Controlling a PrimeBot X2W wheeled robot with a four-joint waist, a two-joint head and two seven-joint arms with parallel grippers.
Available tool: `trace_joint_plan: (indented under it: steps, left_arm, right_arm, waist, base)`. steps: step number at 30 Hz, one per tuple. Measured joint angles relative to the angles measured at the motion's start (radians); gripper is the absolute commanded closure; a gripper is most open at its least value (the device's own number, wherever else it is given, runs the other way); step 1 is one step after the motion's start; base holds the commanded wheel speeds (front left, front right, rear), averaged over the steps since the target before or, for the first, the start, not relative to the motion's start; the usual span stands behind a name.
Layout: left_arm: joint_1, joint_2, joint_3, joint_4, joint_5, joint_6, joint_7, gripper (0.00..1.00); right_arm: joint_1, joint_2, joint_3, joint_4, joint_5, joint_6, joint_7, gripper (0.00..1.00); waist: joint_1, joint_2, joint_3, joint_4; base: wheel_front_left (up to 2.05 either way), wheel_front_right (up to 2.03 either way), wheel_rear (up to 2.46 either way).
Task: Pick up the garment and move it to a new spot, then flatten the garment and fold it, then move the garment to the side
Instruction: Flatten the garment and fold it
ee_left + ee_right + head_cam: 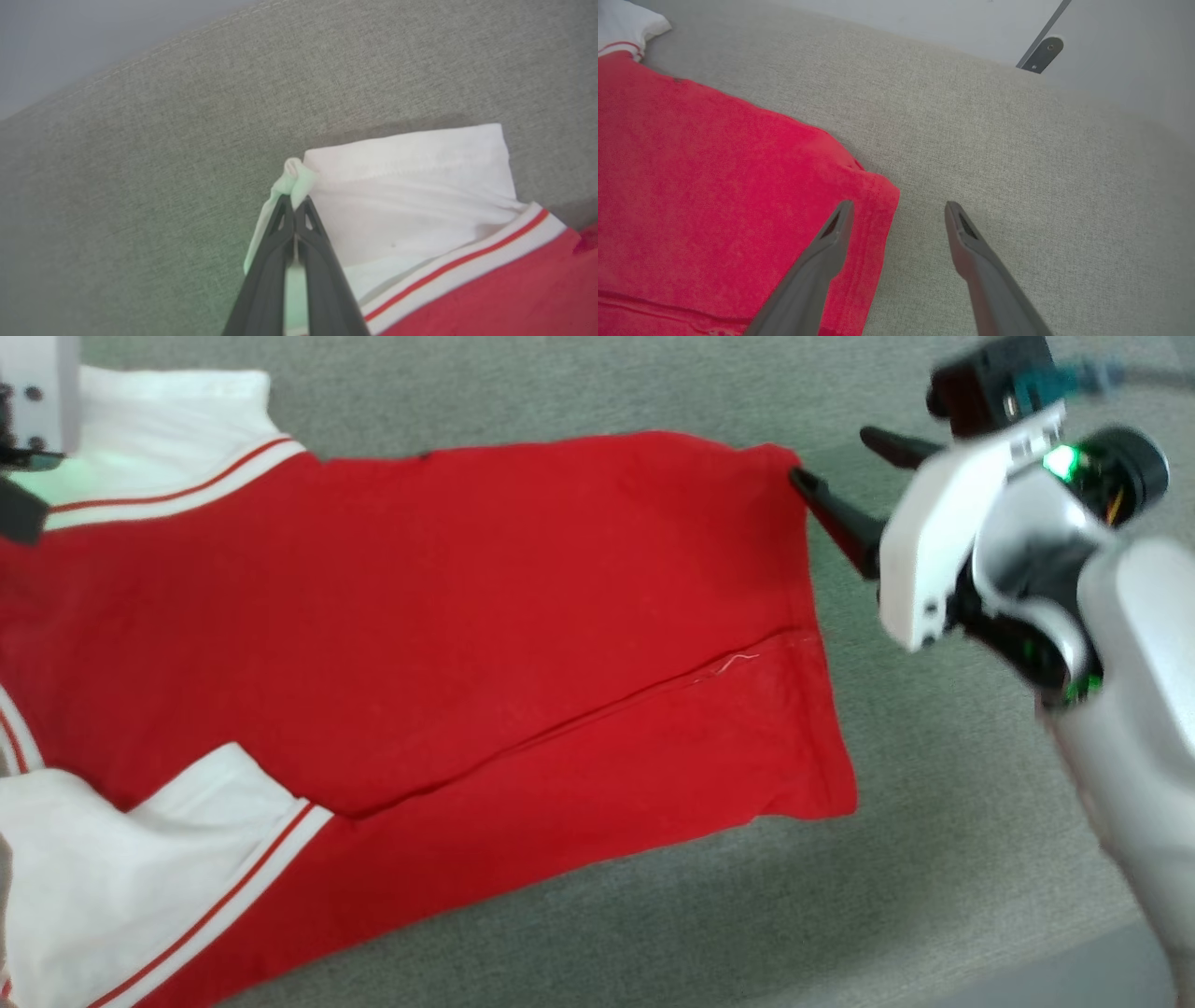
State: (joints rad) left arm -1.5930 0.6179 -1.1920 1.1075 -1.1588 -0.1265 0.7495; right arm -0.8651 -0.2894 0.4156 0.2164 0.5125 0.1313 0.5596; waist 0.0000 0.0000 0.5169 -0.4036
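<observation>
The left gripper (295, 202) is clamped on the red jersey shirt with white sleeves (467, 597); the right gripper (900, 207) is spread apart.
The pinch holds a white sleeve corner (303, 177), probably to pull the shirt flat on the grey cloth-covered table (1017, 163). The hem corner (878, 191) lies under one right finger, maybe touching.

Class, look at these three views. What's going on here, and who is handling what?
A two-armed robot is working on a red jersey-style garment spread on a grey fabric surface. Its left end effector is shut on the corner of a white sleeve. Its right end effector is open at a hem corner, with one finger over the red cloth and one over the surface, gripping nothing yet.
</observation>
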Motion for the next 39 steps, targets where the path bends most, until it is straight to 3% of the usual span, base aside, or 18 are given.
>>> trace_joint_plan:
  steps: [7,8,9,10,14,19,27,39]
  left_arm:
    - [-0.026,-0.039,-0.005,-0.023,-0.003,-0.001,-0.015,1.0]
    - [-0.029,-0.042,-0.007,-0.026,-0.003,-0.001,-0.017,1.0]
    - [-0.031,-0.043,-0.008,-0.028,-0.003,-0.001,-0.021,1.0]
    - [-0.033,-0.045,-0.007,-0.028,-0.005,-0.001,-0.024,1.0]
    - [-0.041,-0.059,-0.004,-0.036,-0.017,-0.001,-0.052,1.0]
    - [-0.024,-0.074,0.015,-0.046,-0.052,-0.001,-0.119,1.0]
    - [0.041,-0.064,0.039,-0.153,-0.134,-0.001,-0.178,1.0]
    - [0.206,0.04,0.013,-0.396,-0.218,-0.001,-0.204,1.0]
  right_arm:
    - [-0.202,0.02,0.116,0.231,0.173,0.0,0.164,0.0]
    - [-0.223,0.024,0.124,0.268,0.18,0.0,0.181,0.19]
    - [-0.241,0.027,0.134,0.3,0.193,0.0,0.199,0.72]
    - [-0.256,0.033,0.143,0.33,0.212,0.0,0.209,1.0]
    - [-0.319,0.045,0.181,0.417,0.225,0.0,0.213,1.0]
    - [-0.363,0.026,0.224,0.462,0.229,0.0,0.128,1.0]
    - [-0.326,-0.082,0.293,0.452,0.283,0.0,0.011,1.0]
    - [-0.139,-0.26,0.354,0.305,0.369,0.0,-0.03,1.0]
  waist:
    - [0.0,0.0,0.034,0.025]
    - [0.0,0.0,0.04,0.029]
    - [0.0,0.0,0.046,0.032]
    - [0.0,0.0,0.052,0.035]
    - [0.0,0.0,0.065,0.052]
    - [0.0,0.0,0.048,0.077]
    - [0.0,0.0,-0.028,0.129]
    - [0.0,0.0,-0.157,0.23]
  base:
    - [0.0,0.0,0.0]
    - [0.0,0.0,0.0]
    - [0.0,0.0,0.0]
    - [0.0,0.0,0.0]
    - [0.0,0.0,0.0]
    - [0.0,0.0,0.0]
    - [0.0,0.0,0.0]
    - [0.0,0.0,0.0]
